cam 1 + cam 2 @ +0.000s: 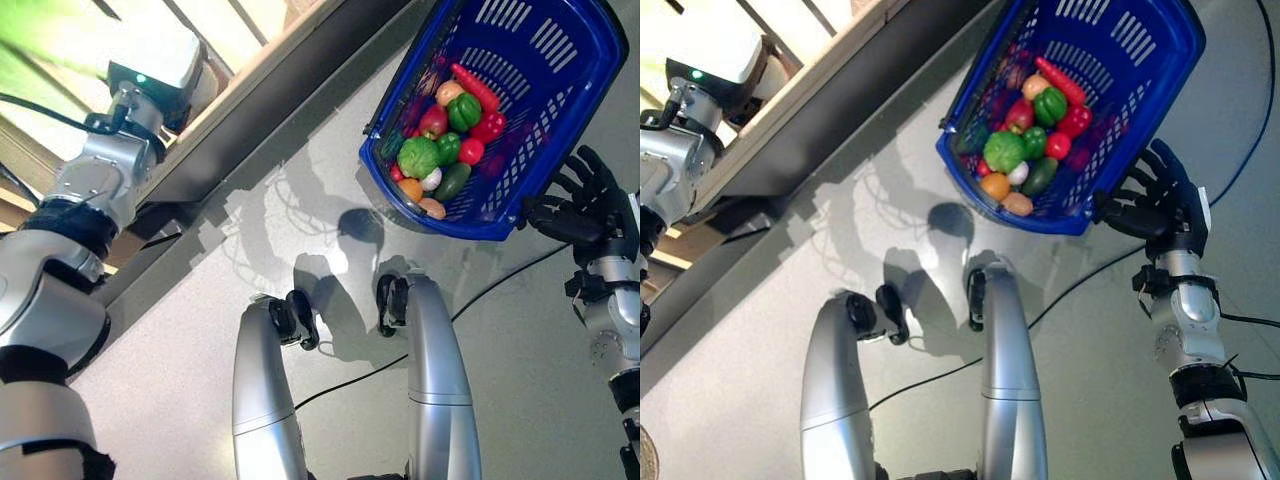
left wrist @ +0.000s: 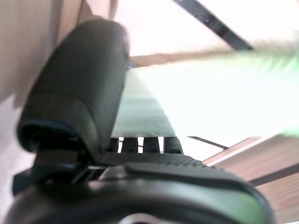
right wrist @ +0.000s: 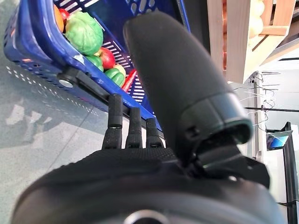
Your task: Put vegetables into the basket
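A blue plastic basket stands on the grey floor and holds several vegetables, among them a green cabbage, a green pepper and a long red pepper. My right hand is open beside the basket's near wall. Its straight fingers point at the folded black handle under the rim; contact cannot be told. My left hand is raised by the wooden shelf at the upper left, open and holding nothing, with its thumb and straight fingers showing only in the left wrist view.
A wooden shelf edge with a dark base runs diagonally across the upper left. A wooden crate frame rises behind the basket in the right wrist view. Grey floor stretches out below the basket.
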Robot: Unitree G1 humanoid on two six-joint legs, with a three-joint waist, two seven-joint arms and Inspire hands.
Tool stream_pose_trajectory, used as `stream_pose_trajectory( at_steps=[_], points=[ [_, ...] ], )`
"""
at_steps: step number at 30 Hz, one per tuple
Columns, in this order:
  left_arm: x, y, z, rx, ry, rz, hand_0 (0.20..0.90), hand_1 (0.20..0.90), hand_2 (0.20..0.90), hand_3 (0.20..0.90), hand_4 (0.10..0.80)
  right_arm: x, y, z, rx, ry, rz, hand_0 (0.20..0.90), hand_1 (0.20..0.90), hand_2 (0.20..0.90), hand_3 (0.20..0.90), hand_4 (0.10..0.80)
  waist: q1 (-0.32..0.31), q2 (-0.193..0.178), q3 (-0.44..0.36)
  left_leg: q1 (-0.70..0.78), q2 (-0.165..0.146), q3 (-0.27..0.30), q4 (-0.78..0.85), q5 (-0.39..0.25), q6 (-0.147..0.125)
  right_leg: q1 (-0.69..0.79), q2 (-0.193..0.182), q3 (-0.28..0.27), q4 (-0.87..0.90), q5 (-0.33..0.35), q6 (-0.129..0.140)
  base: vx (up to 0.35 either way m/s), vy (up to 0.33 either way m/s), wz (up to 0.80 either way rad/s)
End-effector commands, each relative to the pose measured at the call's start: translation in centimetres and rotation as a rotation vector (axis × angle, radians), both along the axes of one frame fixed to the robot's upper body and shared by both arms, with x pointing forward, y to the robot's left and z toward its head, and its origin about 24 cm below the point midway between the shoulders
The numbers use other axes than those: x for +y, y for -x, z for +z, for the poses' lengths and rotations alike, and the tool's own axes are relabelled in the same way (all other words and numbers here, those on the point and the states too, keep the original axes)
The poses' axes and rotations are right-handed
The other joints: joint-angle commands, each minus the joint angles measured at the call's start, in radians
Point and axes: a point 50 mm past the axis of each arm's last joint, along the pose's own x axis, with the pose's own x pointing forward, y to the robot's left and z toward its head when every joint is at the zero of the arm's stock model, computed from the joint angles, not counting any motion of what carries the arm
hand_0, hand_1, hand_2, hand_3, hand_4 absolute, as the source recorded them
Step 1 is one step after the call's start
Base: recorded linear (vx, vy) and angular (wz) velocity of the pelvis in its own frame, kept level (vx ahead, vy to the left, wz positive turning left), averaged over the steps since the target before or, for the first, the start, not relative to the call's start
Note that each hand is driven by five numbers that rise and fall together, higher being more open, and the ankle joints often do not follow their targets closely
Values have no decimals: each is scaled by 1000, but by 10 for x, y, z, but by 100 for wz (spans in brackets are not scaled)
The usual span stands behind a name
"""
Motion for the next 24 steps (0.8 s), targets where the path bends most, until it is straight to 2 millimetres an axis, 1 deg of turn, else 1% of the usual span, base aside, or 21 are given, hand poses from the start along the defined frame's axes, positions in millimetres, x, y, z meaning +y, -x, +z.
stream_pose_trajectory(
  at_steps=[1, 6, 11, 13, 17, 21, 24],
  points=[
    [55, 14, -19, 113, -4, 211, 300, 300, 300, 300, 400, -11, 8, 16, -77, 13, -27, 900, 900, 900, 900, 800, -12, -25, 3, 53, 3, 27, -97, -14, 46, 103, -43, -10, -163, 91, -1, 0, 0, 0],
    [51, 14, -18, 78, -6, 163, 300, 300, 300, 300, 400, -5, 4, 19, -85, 20, 2, 900, 900, 900, 900, 800, -9, -23, -1, 119, 8, 40, -141, -9, 39, 166, -36, -12, -198, 89, -2, 0, 0, 0],
    [49, 16, -19, 50, 0, 105, 300, 300, 300, 300, 400, 2, -1, 23, -88, 30, 36, 900, 900, 900, 900, 800, -11, -22, -11, 208, 9, 57, -196, -1, 28, 250, -20, -8, -238, 85, -5, 2, -5, -2],
    [47, 17, -20, 32, -1, 75, 300, 300, 300, 300, 400, 7, -2, 21, -84, 33, 54, 900, 900, 900, 900, 800, -13, -22, -17, 247, 9, 64, -219, 2, 24, 287, -14, -5, -254, 82, -6, 2, -7, -6],
    [42, 20, -24, -39, -41, -22, 300, 300, 300, 300, 400, 15, -3, 12, -54, 41, 93, 900, 900, 900, 900, 800, -16, -17, -45, 336, 3, 81, -270, 9, 15, 369, -9, 3, -288, 76, -12, 4, -5, -2],
    [37, 26, -24, -105, -74, -108, 300, 300, 300, 300, 400, 23, -1, 2, -33, 51, 125, 900, 900, 900, 900, 800, -15, -13, -74, 412, -5, 93, -318, 17, 11, 441, -13, 2, -323, 76, -16, 11, -8, 0],
    [32, 33, -23, -164, -80, -198, 300, 300, 300, 300, 400, 32, 1, -10, -3, 35, 147, 900, 900, 900, 900, 800, -9, -10, -116, 484, -21, 102, -362, 20, 17, 507, -22, -4, -351, 71, -17, 64, -36, 2]
  ],
)
